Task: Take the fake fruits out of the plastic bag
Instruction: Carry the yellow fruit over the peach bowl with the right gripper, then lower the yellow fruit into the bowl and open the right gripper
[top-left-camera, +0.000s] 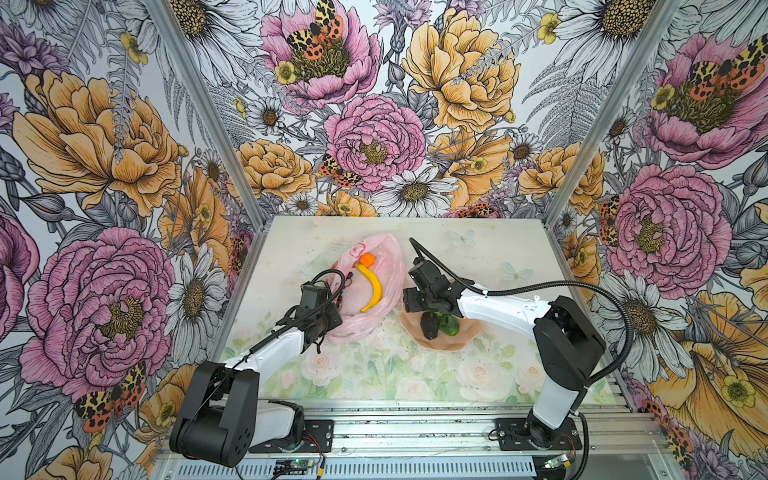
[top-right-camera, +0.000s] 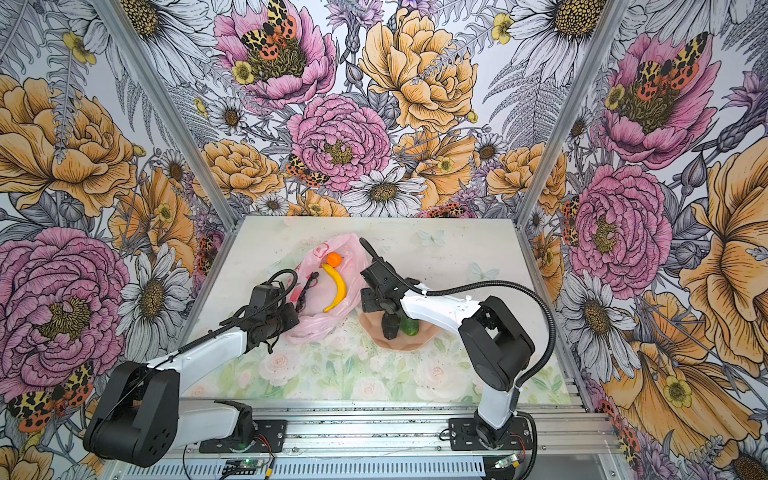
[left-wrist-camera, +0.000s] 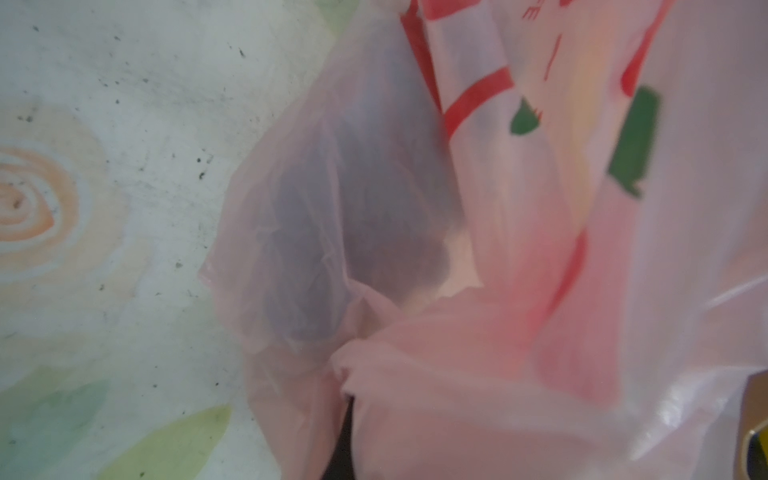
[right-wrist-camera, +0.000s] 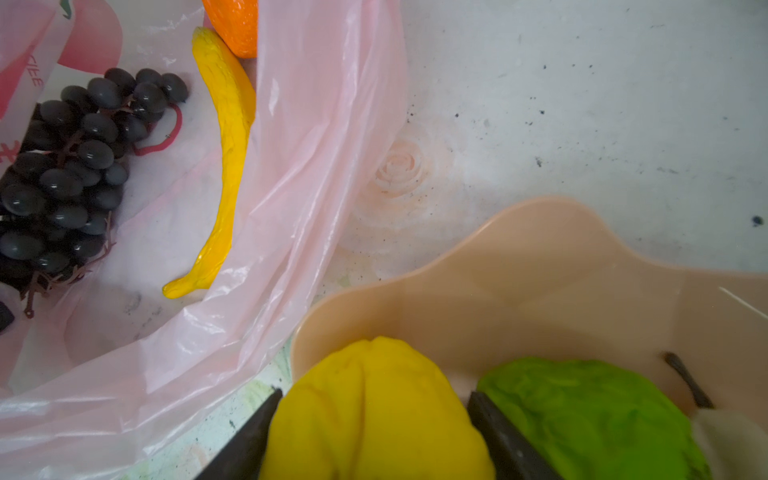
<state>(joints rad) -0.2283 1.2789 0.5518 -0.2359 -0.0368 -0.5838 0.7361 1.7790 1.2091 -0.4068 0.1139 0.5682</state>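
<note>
Pink plastic bag (top-left-camera: 386, 266) edge pinched in closed left gripper (top-left-camera: 332, 321) fingers. Grapes (right-wrist-camera: 70, 174), banana (top-left-camera: 372, 286), orange (top-left-camera: 367, 259) left inside, beyond right gripper (right-wrist-camera: 374, 432); lemon (right-wrist-camera: 365, 374) between its fingers over bowl (right-wrist-camera: 540, 257), beside lime (right-wrist-camera: 590, 407); clamped or freed, cannot tell

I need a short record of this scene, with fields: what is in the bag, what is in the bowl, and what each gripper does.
in plastic bag: orange, banana, black grapes
in bowl: green lime, dark fruit, lemon
left gripper: shut on the bag's edge
right gripper: fingers around lemon, low inside the bowl
</note>
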